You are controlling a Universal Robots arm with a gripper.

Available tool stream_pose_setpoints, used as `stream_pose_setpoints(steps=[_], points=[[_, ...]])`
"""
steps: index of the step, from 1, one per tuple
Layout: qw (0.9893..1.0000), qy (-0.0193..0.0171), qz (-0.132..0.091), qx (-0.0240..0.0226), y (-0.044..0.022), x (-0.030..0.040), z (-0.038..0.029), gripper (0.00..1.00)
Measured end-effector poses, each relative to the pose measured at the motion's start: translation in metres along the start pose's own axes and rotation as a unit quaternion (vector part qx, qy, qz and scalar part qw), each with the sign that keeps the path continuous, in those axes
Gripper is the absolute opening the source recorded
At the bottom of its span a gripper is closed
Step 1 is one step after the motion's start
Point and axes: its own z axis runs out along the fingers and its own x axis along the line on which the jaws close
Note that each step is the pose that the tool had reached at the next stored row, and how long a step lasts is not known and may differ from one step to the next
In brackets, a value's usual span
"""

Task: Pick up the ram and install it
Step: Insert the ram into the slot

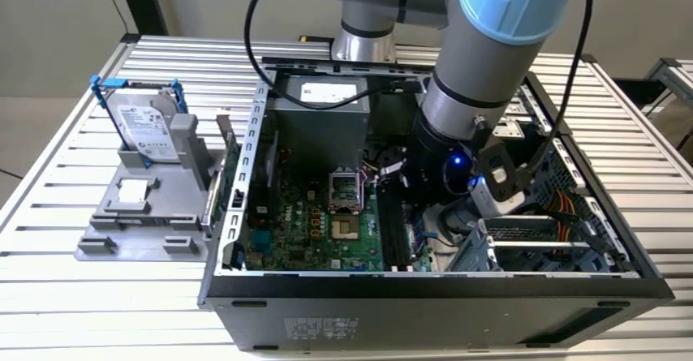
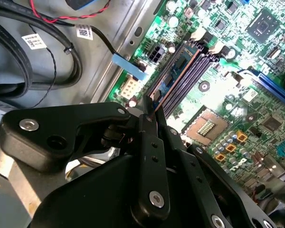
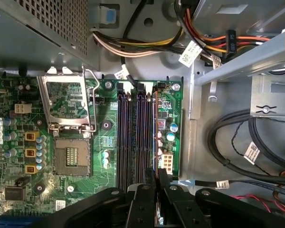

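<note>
Slatted metal bench (image 1: 65, 191) carrying open PC case (image 1: 433, 284) | gripper (image 2: 151, 110) fingers closed on the ram (image 2: 173, 71), which is held edge-on just above the outermost of four long slots (image 3: 133, 142) | risk: stick slightly off the slot line could jam or bend under pressure | count: one ram, four slots, one hard drive (image 1: 146, 126) upright on its stand

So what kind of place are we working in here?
Probably a computer assembly or test bench: an open desktop case lies on a slatted metal table, its motherboard bare, and a hard drive stands in a grey fixture beside it.
</note>
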Motion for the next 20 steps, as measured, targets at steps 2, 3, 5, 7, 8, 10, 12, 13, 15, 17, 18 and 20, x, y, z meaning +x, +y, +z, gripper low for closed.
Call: stream_pose_setpoints(steps=[2, 3, 5, 7, 8, 10, 12, 13, 15, 17, 18, 20], points=[[1.0000, 0.0000, 0.000, 0.0000, 0.0000, 0.0000, 0.0020, 0.00], [1.0000, 0.0000, 0.000, 0.0001, -0.0001, 0.0001, 0.0026, 0.00], [1.0000, 0.0000, 0.000, 0.0001, -0.0003, 0.0004, 0.0035, 0.00], [1.0000, 0.0000, 0.000, 0.0001, -0.0005, 0.0008, 0.0040, 0.00], [1.0000, 0.0000, 0.000, 0.0001, -0.0007, 0.0010, 0.0042, 0.00], [1.0000, 0.0000, 0.000, 0.0002, -0.0012, 0.0013, 0.0046, 0.00], [1.0000, 0.0000, 0.000, 0.0002, -0.0016, 0.0016, 0.0051, 0.00], [1.0000, 0.0000, 0.000, 0.0003, -0.0018, 0.0019, 0.0053, 0.00], [1.0000, 0.0001, 0.000, 0.0005, -0.0021, 0.0025, 0.0058, 0.00], [1.0000, 0.0002, 0.000, 0.0008, -0.0021, 0.0028, 0.0067, 0.00], [1.0000, 0.0003, 0.000, 0.0010, -0.0021, 0.0030, 0.0072, 0.00], [1.0000, 0.0004, 0.000, 0.0013, -0.0021, 0.0031, 0.0083, 0.00]])
